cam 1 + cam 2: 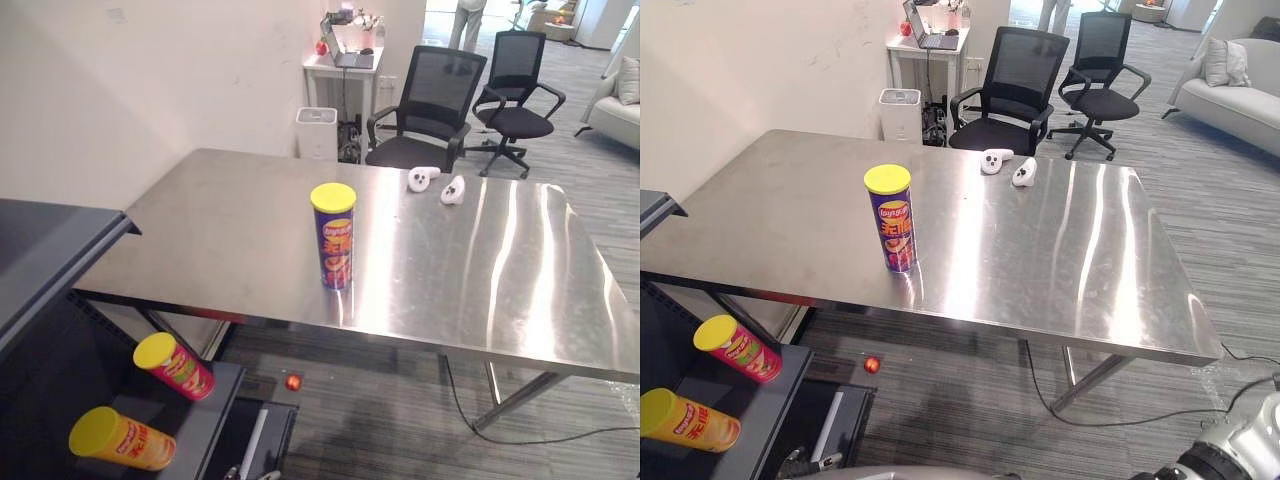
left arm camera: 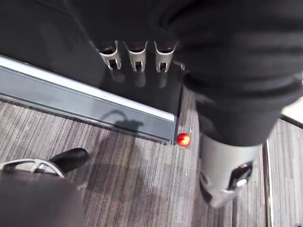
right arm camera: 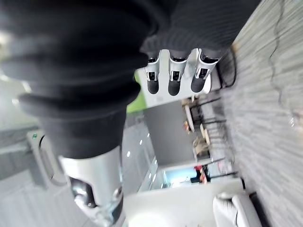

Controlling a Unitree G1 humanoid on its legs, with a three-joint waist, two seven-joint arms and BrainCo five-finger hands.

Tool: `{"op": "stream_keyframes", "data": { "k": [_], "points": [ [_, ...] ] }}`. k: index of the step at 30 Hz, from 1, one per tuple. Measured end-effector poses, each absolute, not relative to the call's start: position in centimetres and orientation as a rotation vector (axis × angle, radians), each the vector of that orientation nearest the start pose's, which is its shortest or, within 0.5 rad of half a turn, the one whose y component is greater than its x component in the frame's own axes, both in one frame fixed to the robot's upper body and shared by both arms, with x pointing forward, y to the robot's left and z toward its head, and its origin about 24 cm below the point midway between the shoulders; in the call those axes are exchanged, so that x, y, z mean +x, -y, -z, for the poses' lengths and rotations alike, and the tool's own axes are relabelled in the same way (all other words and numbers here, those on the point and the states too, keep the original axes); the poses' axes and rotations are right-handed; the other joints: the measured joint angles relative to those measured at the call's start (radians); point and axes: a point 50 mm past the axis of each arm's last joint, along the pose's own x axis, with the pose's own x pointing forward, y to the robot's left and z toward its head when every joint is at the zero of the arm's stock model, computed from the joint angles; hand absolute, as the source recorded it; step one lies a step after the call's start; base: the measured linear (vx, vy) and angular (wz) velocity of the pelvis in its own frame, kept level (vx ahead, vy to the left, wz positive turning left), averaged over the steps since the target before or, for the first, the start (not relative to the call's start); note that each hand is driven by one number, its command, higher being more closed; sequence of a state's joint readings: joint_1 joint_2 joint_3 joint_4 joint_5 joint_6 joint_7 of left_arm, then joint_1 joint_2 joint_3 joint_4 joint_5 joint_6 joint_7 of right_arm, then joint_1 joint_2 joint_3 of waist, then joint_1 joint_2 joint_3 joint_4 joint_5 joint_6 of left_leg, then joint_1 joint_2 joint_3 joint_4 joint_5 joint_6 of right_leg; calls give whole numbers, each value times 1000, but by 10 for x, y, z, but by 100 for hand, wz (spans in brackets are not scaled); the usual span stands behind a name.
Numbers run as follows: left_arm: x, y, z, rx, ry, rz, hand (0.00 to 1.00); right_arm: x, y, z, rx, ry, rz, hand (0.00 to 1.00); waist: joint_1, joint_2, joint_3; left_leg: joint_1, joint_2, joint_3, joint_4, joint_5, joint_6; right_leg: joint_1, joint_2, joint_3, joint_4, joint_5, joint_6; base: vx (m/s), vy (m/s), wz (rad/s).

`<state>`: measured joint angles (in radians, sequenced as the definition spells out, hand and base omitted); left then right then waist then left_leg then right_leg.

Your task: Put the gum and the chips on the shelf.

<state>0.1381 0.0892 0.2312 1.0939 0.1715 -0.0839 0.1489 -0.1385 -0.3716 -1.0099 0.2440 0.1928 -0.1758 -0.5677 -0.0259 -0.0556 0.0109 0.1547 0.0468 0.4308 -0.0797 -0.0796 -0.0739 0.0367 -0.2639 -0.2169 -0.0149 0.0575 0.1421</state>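
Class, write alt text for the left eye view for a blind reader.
A purple chips can with a yellow lid stands upright on a steel table. A red can and an orange can stand on a dark shelf at lower left.

1. Chips can (image 1: 334, 240): purple body, yellow lid, red and yellow print
2. Table (image 1: 480, 270): brushed silver steel with pale glare streaks
3. Shelf (image 1: 45, 250) at 8 o'clock from the chips can: dark grey
4. Red can (image 1: 176, 366) and orange can (image 1: 122, 438) on it: yellow lids
5. Carpet (image 1: 380, 410): grey, thin stripes
6. Ball (image 1: 293, 381): red
7. Chairs (image 1: 425, 105) at 1 o'clock: black
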Motion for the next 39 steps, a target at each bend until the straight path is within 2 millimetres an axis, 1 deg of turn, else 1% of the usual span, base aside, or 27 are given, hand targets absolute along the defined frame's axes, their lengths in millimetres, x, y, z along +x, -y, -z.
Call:
{"op": "stream_keyframes", "data": {
  "k": [1,2,3,6,8,10,11,13,14,16,17,18,20,22,23,26,29,31,39],
  "points": [
    [65,-220,163,197,-1139,-309,0,142,426,-115,25,387,1499,0,1,1,1,-5,0,-14,3,0,0,0,-1,-5,-1,0,0,-38,-62,16],
    [66,-220,163,198,-1137,-305,0,158,419,-125,-13,414,1414,0,1,5,7,-14,0,-36,13,0,0,0,-2,-17,-2,0,0,-38,-65,17],
    [67,-220,163,198,-1135,-303,0,163,416,-129,-25,426,1388,0,2,7,11,-15,0,-42,13,0,1,1,-2,-23,-2,0,0,-51,-63,17],
    [68,-218,163,212,-1132,-281,0,191,395,-137,-99,434,1202,0,11,13,16,-41,-3,-95,14,13,7,5,-3,-60,-15,-1,0,-52,-76,29],
    [70,-217,162,211,-1128,-279,0,201,385,-142,-127,450,1121,0,16,17,23,-52,-3,-119,13,22,7,7,-3,-80,-19,-1,0,-33,-62,34],
    [70,-216,162,209,-1126,-276,0,211,374,-149,-173,465,1026,0,32,20,31,-67,-2,-164,13,33,8,17,-2,-113,-19,-9,2,-23,-65,43],
    [70,-217,162,210,-1126,-276,0,213,371,-150,-176,467,1003,0,32,20,36,-68,-1,-175,13,35,9,25,-2,-122,-19,-12,2,-23,-75,49],
    [66,-217,163,213,-1133,-277,0,226,354,-151,-190,471,895,0,40,19,39,-75,0,-209,13,43,6,40,-2,-156,-19,-24,4,-15,-52,42],
    [66,-217,162,213,-1132,-276,0,230,349,-151,-195,473,860,0,44,19,39,-78,0,-214,13,44,6,40,-2,-161,-19,-26,6,-6,-41,31],
    [70,-217,161,214,-1115,-272,0,241,329,-153,-209,486,745,0,58,20,62,-86,0,-232,12,53,6,44,-1,-176,-19,-27,6,-14,-32,23],
    [70,-217,161,214,-1114,-272,0,243,323,-152,-207,486,722,0,60,19,64,-91,0,-238,12,54,6,45,-1,-183,-19,-28,6,-21,-32,32],
    [69,-217,161,215,-1116,-272,0,246,313,-150,-202,486,679,0,57,18,66,-102,-1,-258,12,59,7,48,-1,-198,-19,-28,6,-4,-25,35],
    [69,-219,161,217,-1117,-271,0,251,299,-141,-193,459,607,0,59,12,76,-103,-1,-278,12,61,7,61,-1,-216,-19,-28,5,10,-21,33],
    [67,-219,161,216,-1121,-270,0,254,288,-136,-197,436,539,0,65,12,78,-103,-2,-283,12,62,7,65,-1,-218,-19,-28,5,19,-10,15],
    [67,-221,161,220,-1120,-268,0,257,279,-133,-199,430,487,0,69,12,85,-103,-2,-287,12,62,7,68,-1,-221,-19,-28,5,21,-8,8],
    [67,-224,160,227,-1119,-266,0,260,264,-130,-173,432,409,0,68,-1,108,-107,-3,-301,12,63,8,71,0,-228,-18,-29,4,9,-16,12],
    [67,-224,160,228,-1119,-263,0,261,256,-127,-166,423,353,0,69,-3,109,-115,-4,-309,13,64,9,70,0,-233,-19,-29,4,32,-11,10],
    [67,-224,160,229,-1119,-261,0,262,247,-124,-162,416,300,0,74,-1,110,-117,-4,-314,13,64,10,70,0,-239,-18,-29,4,46,-18,8],
    [70,-224,159,233,-1106,-260,0,261,227,-129,-146,459,201,0,76,0,130,-120,2,-328,17,64,9,72,4,-241,-8,-29,4,13,-8,4]
  ]
}}
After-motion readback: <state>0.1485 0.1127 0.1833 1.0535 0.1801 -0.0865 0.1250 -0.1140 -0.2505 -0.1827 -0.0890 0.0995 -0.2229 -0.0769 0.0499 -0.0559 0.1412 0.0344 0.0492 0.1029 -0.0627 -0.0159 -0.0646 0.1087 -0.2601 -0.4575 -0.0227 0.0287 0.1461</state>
